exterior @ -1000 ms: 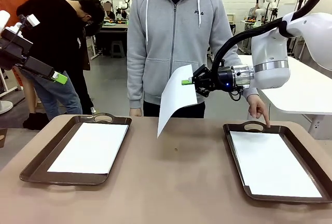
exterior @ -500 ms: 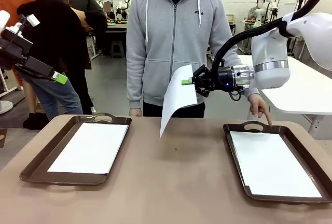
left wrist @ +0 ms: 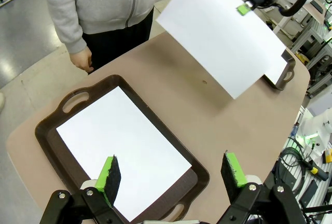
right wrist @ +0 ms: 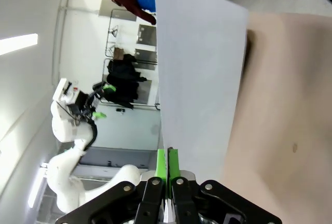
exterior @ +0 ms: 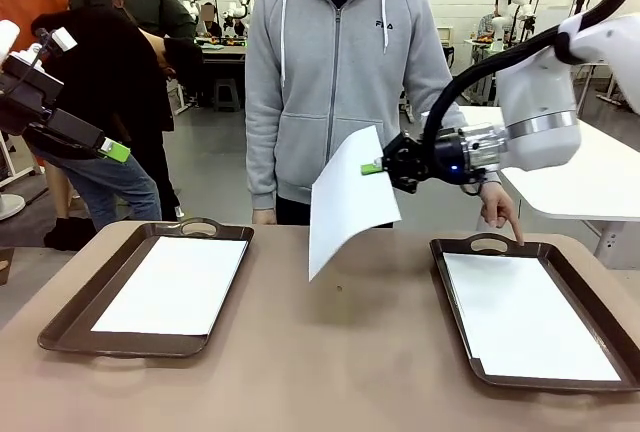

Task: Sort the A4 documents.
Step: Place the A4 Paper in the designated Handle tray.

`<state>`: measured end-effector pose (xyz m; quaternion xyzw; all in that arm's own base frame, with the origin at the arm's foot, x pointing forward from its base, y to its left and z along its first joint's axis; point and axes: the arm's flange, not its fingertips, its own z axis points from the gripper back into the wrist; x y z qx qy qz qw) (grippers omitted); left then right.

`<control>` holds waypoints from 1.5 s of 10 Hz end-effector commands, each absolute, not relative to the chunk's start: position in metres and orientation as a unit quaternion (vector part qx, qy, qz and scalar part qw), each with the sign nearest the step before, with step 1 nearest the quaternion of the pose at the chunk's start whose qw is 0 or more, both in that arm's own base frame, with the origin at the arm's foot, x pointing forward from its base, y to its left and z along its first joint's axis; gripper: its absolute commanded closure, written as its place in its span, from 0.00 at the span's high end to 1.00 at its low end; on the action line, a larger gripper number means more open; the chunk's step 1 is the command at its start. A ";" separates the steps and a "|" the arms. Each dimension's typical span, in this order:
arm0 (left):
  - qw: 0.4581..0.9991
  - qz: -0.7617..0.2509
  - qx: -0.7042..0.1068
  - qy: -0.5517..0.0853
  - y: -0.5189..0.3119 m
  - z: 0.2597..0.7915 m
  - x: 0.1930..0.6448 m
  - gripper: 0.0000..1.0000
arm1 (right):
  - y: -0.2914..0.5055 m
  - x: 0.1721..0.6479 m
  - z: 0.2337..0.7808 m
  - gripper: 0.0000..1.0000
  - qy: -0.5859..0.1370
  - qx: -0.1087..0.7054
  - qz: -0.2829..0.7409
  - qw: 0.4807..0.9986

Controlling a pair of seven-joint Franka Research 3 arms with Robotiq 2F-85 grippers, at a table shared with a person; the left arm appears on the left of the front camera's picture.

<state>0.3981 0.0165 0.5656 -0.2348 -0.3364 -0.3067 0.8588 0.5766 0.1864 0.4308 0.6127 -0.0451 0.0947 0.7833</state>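
White A4 sheet (exterior: pixel 352 202): pinched edgewise in right fingers (exterior: pixel 375 168), hanging above counter (exterior: pixel 330 352). Left fingers (left wrist: pixel 171 171): spread wide, gripping nothing, above left tray (left wrist: pixel 49 133).

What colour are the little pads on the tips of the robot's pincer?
Bright green pads on black fingers, clearest in the left wrist view.

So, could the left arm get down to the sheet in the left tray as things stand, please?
Probably yes: the left gripper hangs open above the sheet in the left tray, with nothing lying between; the sheet held by the right gripper hangs off to the side.
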 end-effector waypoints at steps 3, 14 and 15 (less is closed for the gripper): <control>0.860 -0.307 -0.232 -0.336 0.016 0.566 0.398 1.00 | 0.093 0.537 0.456 0.01 -0.003 0.584 0.106 0.805; 0.860 -0.307 -0.232 -0.336 0.016 0.566 0.398 1.00 | -0.078 0.488 0.354 0.01 0.021 0.643 -0.010 0.766; 0.860 -0.307 -0.232 -0.336 0.016 0.566 0.398 1.00 | -0.082 0.487 0.346 0.01 0.008 0.658 0.001 0.753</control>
